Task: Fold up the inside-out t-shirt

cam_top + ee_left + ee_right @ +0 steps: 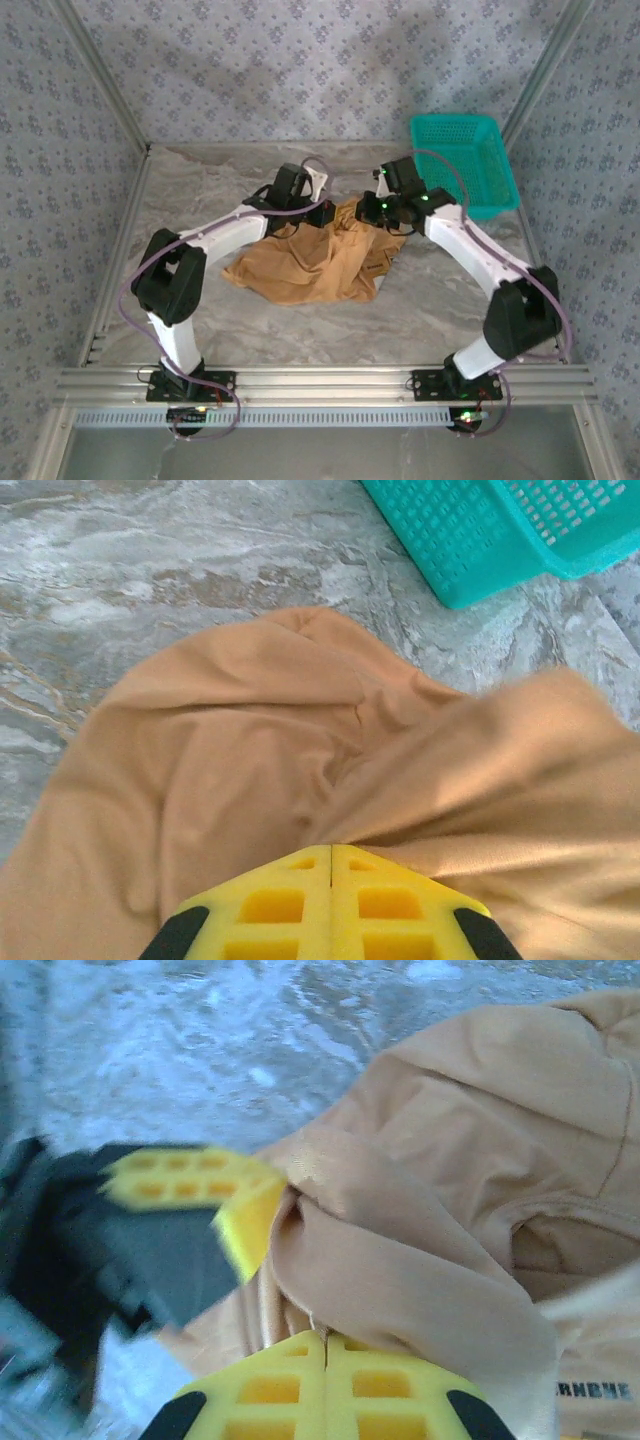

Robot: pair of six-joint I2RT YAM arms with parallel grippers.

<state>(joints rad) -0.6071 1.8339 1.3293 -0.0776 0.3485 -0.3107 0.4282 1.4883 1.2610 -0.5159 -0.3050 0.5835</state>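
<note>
Caramel-orange soft cloth, the inside-out t-shirt [315, 260] lies crumpled in a loose heap near the middle of the grey marbled tabletop [200, 185]. Both arms reach in to its far edge. The left gripper [325, 212] sits at about 12 o'clock on the heap and the right gripper [375, 210] at about 1 o'clock, close beside each other.

In the left wrist view, the left gripper [331, 855] has its yellow pads pressed together with only a thin seam between them. Folds of the t-shirt [300, 760] run in to its tip, so it appears clamped on the cloth.

In the right wrist view, the right gripper [325, 1338] is likewise closed, with a fold of the t-shirt [420, 1220] pinched at its tip. The left gripper [250, 1220] appears blurred at 10 o'clock. A dark printed label [595, 1390] shows on the cloth at 4 o'clock.

A teal perforated plastic basket [465, 160] stands at the t-shirt's 2 o'clock, apart from it.
</note>
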